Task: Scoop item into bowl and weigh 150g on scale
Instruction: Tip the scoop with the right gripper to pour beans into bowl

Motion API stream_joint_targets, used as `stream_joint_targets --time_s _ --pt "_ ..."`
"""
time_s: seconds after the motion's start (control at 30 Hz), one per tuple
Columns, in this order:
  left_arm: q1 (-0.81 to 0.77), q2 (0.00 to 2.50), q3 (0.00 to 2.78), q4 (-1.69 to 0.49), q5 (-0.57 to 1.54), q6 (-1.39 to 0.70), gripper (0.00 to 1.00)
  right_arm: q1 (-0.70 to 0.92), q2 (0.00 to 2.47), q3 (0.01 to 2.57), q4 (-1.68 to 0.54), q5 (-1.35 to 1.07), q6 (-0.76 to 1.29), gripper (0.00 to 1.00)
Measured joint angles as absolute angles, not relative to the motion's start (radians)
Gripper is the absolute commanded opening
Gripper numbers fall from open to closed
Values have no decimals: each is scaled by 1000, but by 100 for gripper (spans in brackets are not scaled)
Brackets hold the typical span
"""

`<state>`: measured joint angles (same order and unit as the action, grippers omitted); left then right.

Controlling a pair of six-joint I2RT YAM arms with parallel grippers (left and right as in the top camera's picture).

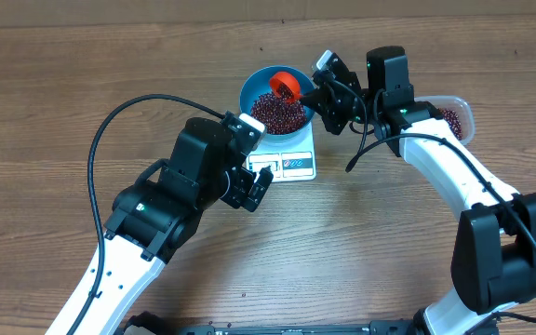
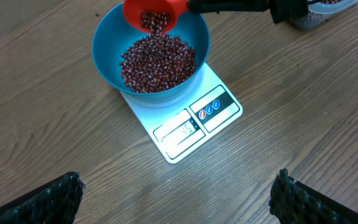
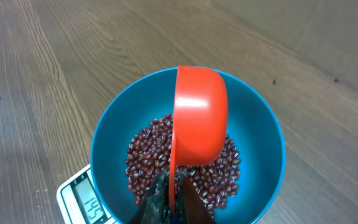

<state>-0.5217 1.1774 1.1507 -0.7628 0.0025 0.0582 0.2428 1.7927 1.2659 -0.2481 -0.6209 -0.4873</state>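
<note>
Right gripper (image 1: 319, 90): clamped tight on red scoop (image 1: 287, 85) handle. Hung tipped straight over blue bowl (image 1: 248, 86) on scale (image 1: 296, 166), beans (image 1: 275, 112) heaped inside, handle stretching rightward toward that arm. Left gripper (image 1: 259, 191): gaped empty beside scale.

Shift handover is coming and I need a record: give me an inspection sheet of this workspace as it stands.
Surface: wooden table, wood-grain top.
Job's things: blue bowl sits on white scale and holds beans; orange scoop is tilted over the bowl.
Clutter: clear tub with beans, beside the right arm.
Grippers: right gripper shut on the orange scoop's handle; left gripper open, empty, by the scale's front.
Cables: black cable loops over the left arm; second black cable hangs by the right arm.
Surroundings: nothing seen.
</note>
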Motion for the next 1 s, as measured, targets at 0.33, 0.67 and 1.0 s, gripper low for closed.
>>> stream_joint_targets --time_s 0.33,0.67,1.0 --pt "-522 1177 1151 -763 3 58 100 243 1793 1266 -263 -568 -495 4" --pt "-522 1177 1151 -763 2 58 99 243 1793 1266 -263 -569 -495 4" --pt "-522 1177 1151 -763 2 58 100 243 1793 1266 -263 -569 -495 4"
